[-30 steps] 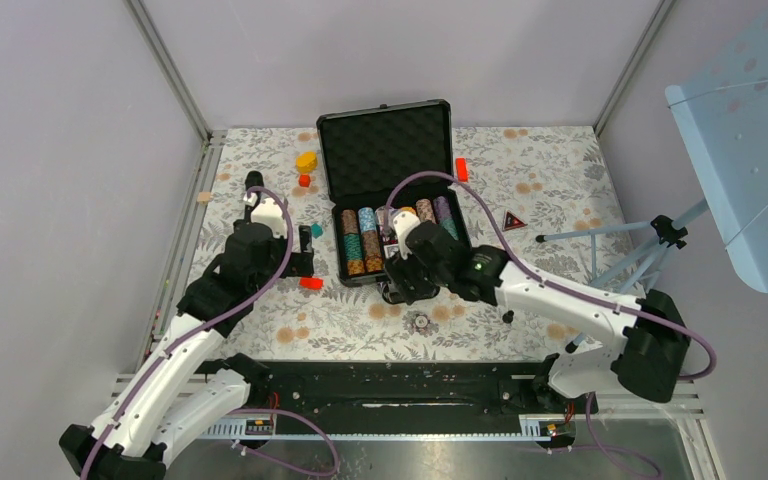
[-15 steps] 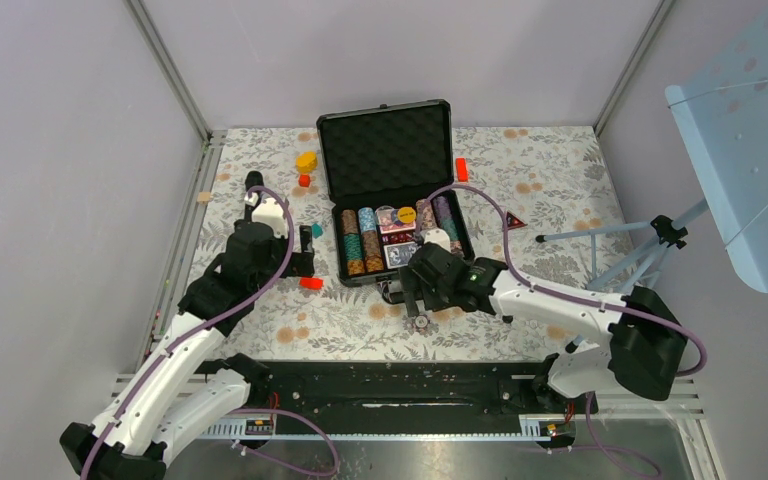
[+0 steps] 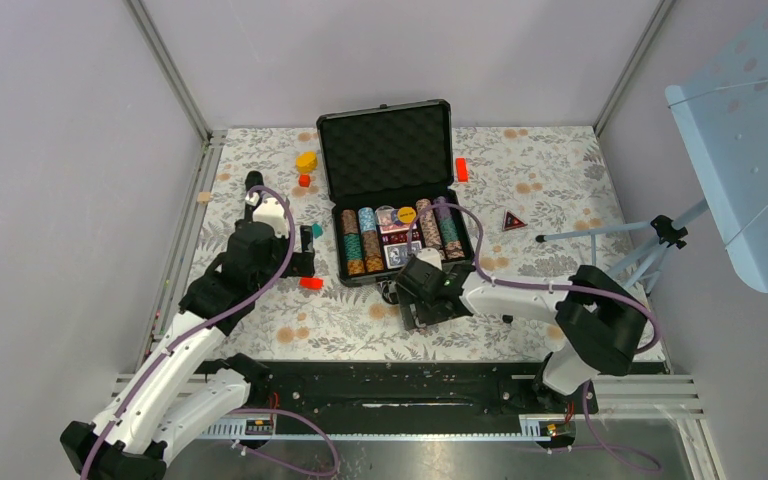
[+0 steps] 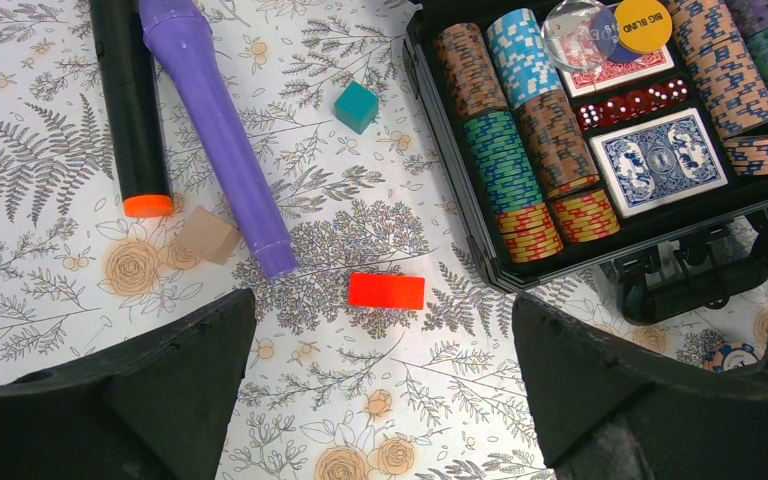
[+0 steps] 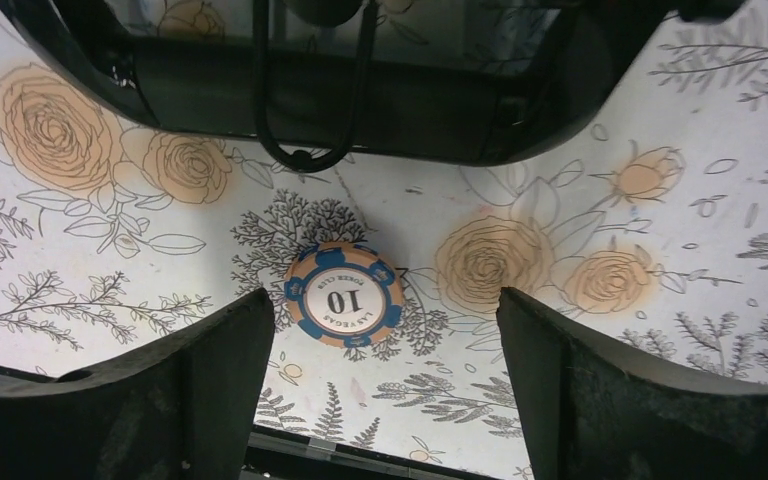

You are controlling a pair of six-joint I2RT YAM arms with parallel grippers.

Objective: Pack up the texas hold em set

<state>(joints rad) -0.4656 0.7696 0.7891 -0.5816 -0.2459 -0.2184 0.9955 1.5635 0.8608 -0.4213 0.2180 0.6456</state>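
Observation:
The black case (image 3: 385,155) lies open with its egg-crate foam lid up at the back. Its tray holds rows of striped chips (image 4: 505,150), a blue card deck (image 4: 660,150) and red dice. One loose chip (image 5: 345,294), orange and blue and marked 10, lies on the floral cloth just in front of the case handle (image 5: 310,110). My right gripper (image 5: 382,335) is open and empty directly over this chip, one finger on each side. It covers the chip in the top view (image 3: 425,300). My left gripper (image 4: 382,335) is open and empty, left of the case.
A purple cylinder (image 4: 215,130), a black cylinder with an orange tip (image 4: 135,110), a teal block (image 4: 357,106), a tan block (image 4: 207,235) and a red block (image 4: 387,291) lie left of the case. A yellow block (image 3: 306,160) and another red block (image 3: 461,169) flank the lid. A tripod (image 3: 620,250) stands at the right.
My right gripper has moved from over the case tray towards me, to the cloth in front of the handle and over the loose chip. The left arm has not moved.

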